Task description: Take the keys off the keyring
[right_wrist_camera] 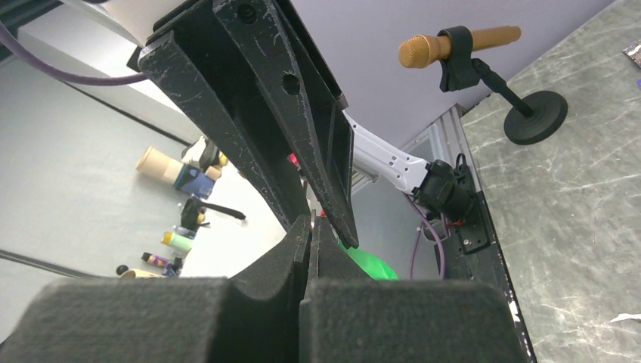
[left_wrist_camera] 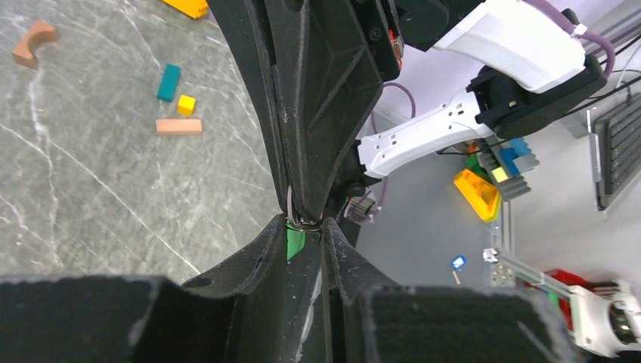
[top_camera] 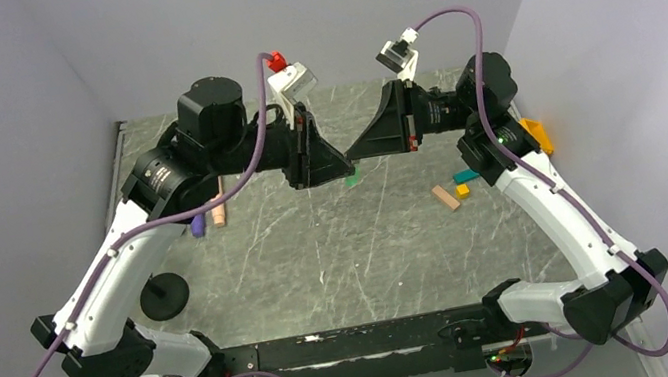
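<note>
— So, what do your screens show, taking the teal block as the fixed mark?

— From overhead I see the teal block lying on the grey marbled table. A small yellow cube sits just beside it and a peach bar lies near it. Well apart from that block, toward the middle of the table, my two black grippers meet tip to tip. The right gripper comes in from the block's side. The left gripper comes in from the side away from the block.

— And the fingers?

— On the left wrist camera, my left fingers are drawn in tight on the keys, a tiny bright green tag showing in the slit between them. The right gripper's fingers come down from the top of that view, pressed flat together. They pinch the keyring, a thin silvery wire loop curving at their very tip, right above the green tag.

— Anything more from the right wrist camera?

— My right fingers show no gap between them, and the green tag is a blur just beyond them. A gold microphone on a black stand rests on the table, well apart from the teal block and past the grippers.
</note>
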You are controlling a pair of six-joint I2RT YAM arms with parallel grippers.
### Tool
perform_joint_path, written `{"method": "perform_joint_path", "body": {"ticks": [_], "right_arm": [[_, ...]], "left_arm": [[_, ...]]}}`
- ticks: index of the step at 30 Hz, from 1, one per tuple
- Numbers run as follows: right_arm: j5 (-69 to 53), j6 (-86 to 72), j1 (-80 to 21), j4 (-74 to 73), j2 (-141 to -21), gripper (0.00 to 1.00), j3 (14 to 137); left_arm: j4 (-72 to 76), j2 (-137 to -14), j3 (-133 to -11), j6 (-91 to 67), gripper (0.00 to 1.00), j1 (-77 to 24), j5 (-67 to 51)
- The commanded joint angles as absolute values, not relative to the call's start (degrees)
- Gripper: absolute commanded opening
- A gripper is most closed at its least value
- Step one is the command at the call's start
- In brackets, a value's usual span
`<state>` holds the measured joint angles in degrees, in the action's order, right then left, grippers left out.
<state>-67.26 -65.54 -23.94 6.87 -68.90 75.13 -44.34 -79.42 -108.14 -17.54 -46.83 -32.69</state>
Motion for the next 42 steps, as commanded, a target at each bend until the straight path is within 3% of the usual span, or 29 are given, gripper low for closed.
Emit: {"method": "perform_joint_path", "body": {"ticks": [1,9,13,35,42], "right_arm": [[-67.7,-62.5,-25.0,4.1,-67.9,0.0,77.2],[-67.9,-62.0,-25.0,4.8,-66.5,0.0,77.1],[-69.2,-64.9,-25.0,12.3,-64.8,0.0,75.4],[-72.2,-72.2,-25.1,27.7,-59.7,0.0,71.4],[-72.2,-72.4,-25.2,27.9,-58.7,0.0,70.3]], "left_arm": [[-38.4,-80.3,-111.0,-23.2,0.0,-46.1,-38.4],[-30.6,-78.9,-106.8,-32.1,0.0,-43.2,-44.2],[-25.5,-78.1,-103.8,-38.5,0.0,-41.5,-47.2],[25.9,-74.6,-85.8,-79.9,0.0,-37.9,-56.2],[29.3,-75.3,-86.8,-83.6,0.0,-37.7,-55.9]]}}
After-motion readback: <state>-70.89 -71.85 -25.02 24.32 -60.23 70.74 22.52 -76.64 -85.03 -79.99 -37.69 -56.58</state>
